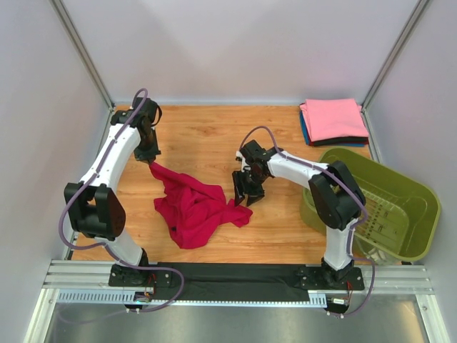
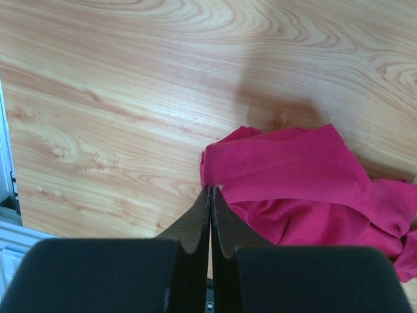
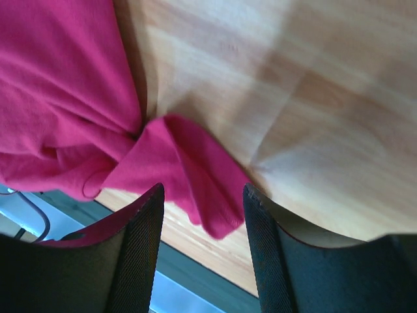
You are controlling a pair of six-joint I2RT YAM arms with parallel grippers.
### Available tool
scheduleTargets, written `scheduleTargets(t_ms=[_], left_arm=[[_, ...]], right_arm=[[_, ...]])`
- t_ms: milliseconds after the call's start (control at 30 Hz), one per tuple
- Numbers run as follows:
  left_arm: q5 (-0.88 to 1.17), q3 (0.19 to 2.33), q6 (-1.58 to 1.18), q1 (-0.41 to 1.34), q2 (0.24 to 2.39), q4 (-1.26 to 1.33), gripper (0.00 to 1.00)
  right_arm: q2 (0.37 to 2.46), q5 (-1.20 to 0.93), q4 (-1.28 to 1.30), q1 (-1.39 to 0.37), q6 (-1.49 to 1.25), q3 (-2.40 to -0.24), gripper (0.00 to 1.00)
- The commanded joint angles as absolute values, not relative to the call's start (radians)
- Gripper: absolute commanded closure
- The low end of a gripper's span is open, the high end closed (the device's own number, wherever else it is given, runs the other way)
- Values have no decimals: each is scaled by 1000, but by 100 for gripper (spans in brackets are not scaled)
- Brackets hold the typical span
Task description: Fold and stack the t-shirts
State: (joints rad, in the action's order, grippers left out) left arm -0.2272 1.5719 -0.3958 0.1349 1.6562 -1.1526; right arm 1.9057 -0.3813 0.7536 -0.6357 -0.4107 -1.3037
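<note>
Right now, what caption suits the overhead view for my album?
Left claw pinches the crumpled crimson t-shirt; open right claw hovers at its far edge, folded stack behind.

I find a robotics lab cell: white panels (image 1: 235, 50) on aluminium posts (image 1: 82, 53) wall in a wood-grain table (image 1: 200, 136), the left arm (image 1: 114, 153) and right arm (image 1: 300, 168) bolted to slotted rail (image 1: 78, 275).

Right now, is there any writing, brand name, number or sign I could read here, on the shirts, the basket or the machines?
None can be read in any view.
crimson t-shirt: plain cloth, no print showing.
folded stack: plain colours, no label visible.
green basket: only a pattern of small holes, no letters.
arms: no legible marking.
</note>
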Motion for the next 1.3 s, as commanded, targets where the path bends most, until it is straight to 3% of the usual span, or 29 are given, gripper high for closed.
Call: scheduleTargets(t_ms=[0, 167, 233, 267, 300, 367, 533, 733, 967, 1133, 1267], left_arm=[[-223, 1603, -391, 132, 1638, -1141, 100], [-213, 1612, -416, 132, 1638, -1131, 100], [-233, 1647, -451, 132, 1644, -1138, 100], [-245, 1669, -465, 132, 1651, -1144, 100], [-274, 1692, -480, 132, 1663, -1153, 100], [-307, 1796, -537, 132, 1680, -1196, 100], [-468, 2060, -630, 132, 1648, -1252, 100], [-583, 2195, -686, 129, 1525, -1247, 100], [-618, 2206, -666, 126, 1402, -1261, 100], [-525, 1973, -735, 126, 1307, -1295, 100], [-498, 1772, -732, 126, 1195, -1281, 100]], right_arm=[[1948, -416, 687, -634, -357, -1359, 47], [2011, -465, 660, -635, -344, -1394, 49], [2014, -474, 667, -634, -345, -1414, 55], [2019, -466, 679, -632, -345, -1428, 62], [2016, -457, 696, -632, -347, -1443, 82], [1981, -370, 762, -624, -344, -1511, 100], [1866, 118, 1102, -588, -380, -1890, 100], [1622, 285, 1111, -589, -370, -2046, 100], [1317, 268, 1022, -588, -389, -1797, 100], [1143, 192, 1039, -589, -474, -1472, 100], [1029, 170, 1028, -589, -522, -1330, 100]])
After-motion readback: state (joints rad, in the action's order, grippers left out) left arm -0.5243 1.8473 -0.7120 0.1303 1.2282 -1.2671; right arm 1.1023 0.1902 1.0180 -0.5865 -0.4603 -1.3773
